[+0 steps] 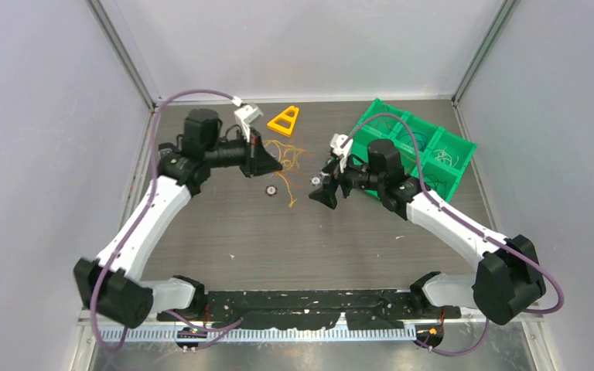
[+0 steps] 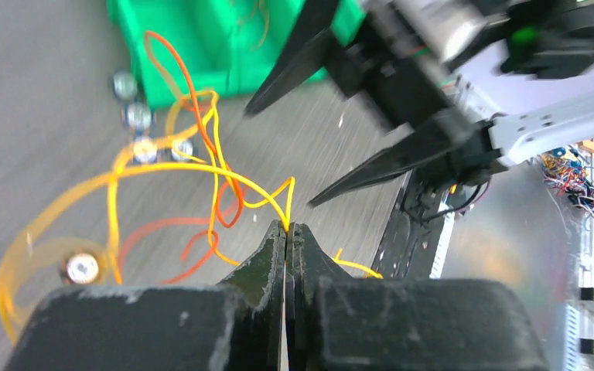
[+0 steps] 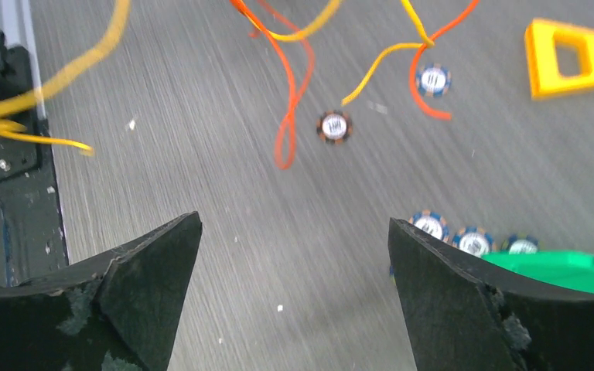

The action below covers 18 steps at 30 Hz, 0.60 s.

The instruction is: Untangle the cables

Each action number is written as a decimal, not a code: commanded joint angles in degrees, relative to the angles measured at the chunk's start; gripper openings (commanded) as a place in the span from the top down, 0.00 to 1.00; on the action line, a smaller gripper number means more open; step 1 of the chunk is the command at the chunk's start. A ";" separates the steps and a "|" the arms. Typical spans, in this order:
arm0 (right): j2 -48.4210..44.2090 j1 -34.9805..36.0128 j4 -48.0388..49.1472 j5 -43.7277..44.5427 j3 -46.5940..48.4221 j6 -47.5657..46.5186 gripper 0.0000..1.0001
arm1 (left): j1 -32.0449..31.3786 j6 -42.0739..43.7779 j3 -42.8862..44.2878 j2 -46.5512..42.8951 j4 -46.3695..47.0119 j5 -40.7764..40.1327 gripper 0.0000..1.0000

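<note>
The cables [image 1: 292, 161] are thin yellow and orange wires in loose tangled loops hanging above the grey table, between the two grippers. My left gripper [image 1: 275, 165] is shut on a yellow wire [image 2: 255, 189], pinched at the fingertips [image 2: 288, 229], and holds it off the table. Orange loops [image 2: 201, 116] hang through the yellow ones. My right gripper [image 1: 324, 195] is open and empty, just right of the tangle; it also shows in the left wrist view [image 2: 278, 158]. In the right wrist view the right gripper [image 3: 292, 224] is over bare table, with orange [image 3: 292, 100] and yellow [image 3: 371, 60] wires ahead of it.
A green compartment bin [image 1: 433, 143] stands at the back right, behind the right gripper. A yellow triangle [image 1: 285, 120] lies at the back. Small round discs [image 1: 269, 190] [image 3: 334, 126] lie below the wires and beside the bin [image 3: 431, 225].
</note>
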 commanded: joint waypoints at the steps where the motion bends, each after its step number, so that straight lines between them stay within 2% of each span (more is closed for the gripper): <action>1: -4.83 2.22 15.94 -2.00 1.12 3.46 0.04 | -0.05 1.33 4.59 -6.14 0.73 3.96 1.00; 6: -6.57 7.62 24.03 0.43 5.56 4.98 0.05 | -0.06 -0.48 11.65 -6.46 -2.09 6.71 1.00; 11: -5.23 11.84 21.48 1.24 9.45 0.00 0.01 | -0.14 -4.29 14.43 -7.60 0.32 12.65 1.00; 13: -3.58 12.51 21.62 1.45 8.86 0.06 0.09 | -0.15 -5.61 14.40 -8.60 2.49 13.49 1.00; 18: -0.27 12.74 19.69 3.33 7.87 0.65 0.44 | 0.26 -8.33 15.30 -10.65 4.90 13.36 1.00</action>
